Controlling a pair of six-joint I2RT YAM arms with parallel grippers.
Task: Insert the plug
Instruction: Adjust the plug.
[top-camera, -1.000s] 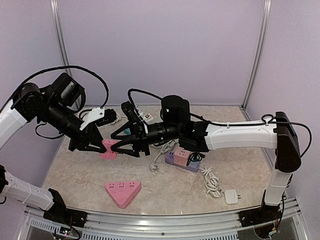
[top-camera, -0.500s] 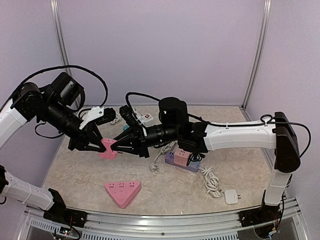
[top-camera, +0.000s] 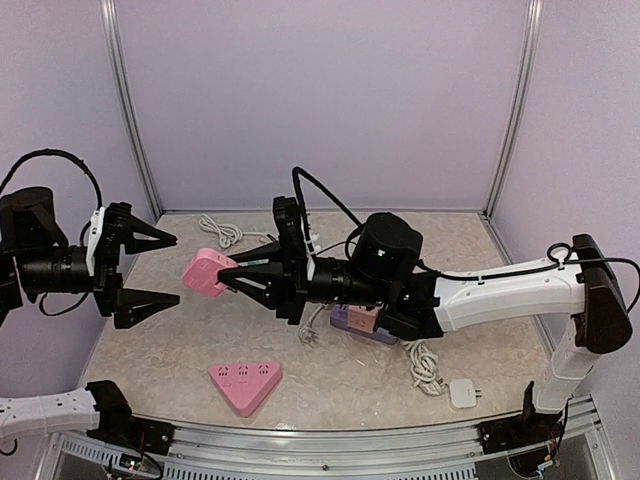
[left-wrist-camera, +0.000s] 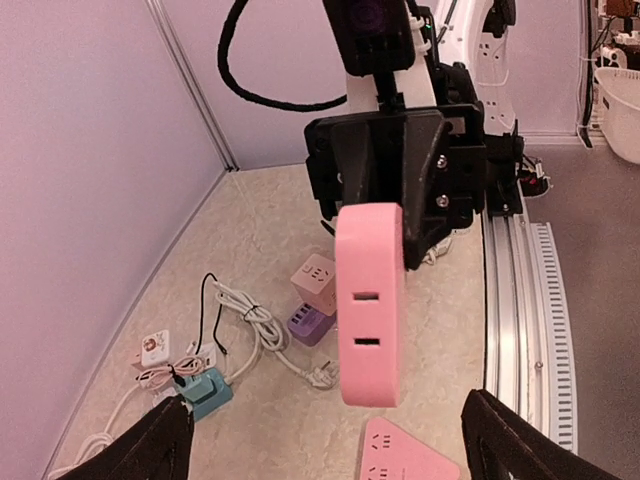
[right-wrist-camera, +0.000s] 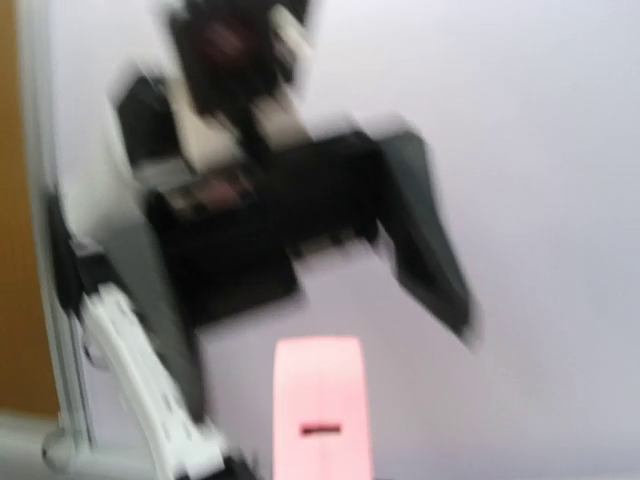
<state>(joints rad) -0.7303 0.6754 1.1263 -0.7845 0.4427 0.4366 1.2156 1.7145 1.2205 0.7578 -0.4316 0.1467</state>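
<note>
Aloft, pink socket (top-camera: 202, 271), right fingers (top-camera: 257, 288) clamped

Your left arm (top-camera: 40, 268) and right arm (top-camera: 500, 290) have white links and black joints. A black cable (top-camera: 320, 195) loops above the right wrist. The fingers (top-camera: 150, 300) are black and tapered, and 2 screws (left-wrist-camera: 441, 160) show.

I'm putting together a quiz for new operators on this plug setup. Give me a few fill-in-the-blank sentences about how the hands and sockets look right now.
The right hand is shut on a socket block coloured ____.
The left hand holds nothing; its jaws stand ____.
The pink socket lying on the table is shaped like a ____.
The small adapter near the right arm's base is coloured ____.
Missing words: pink; open; triangle; white.
</note>
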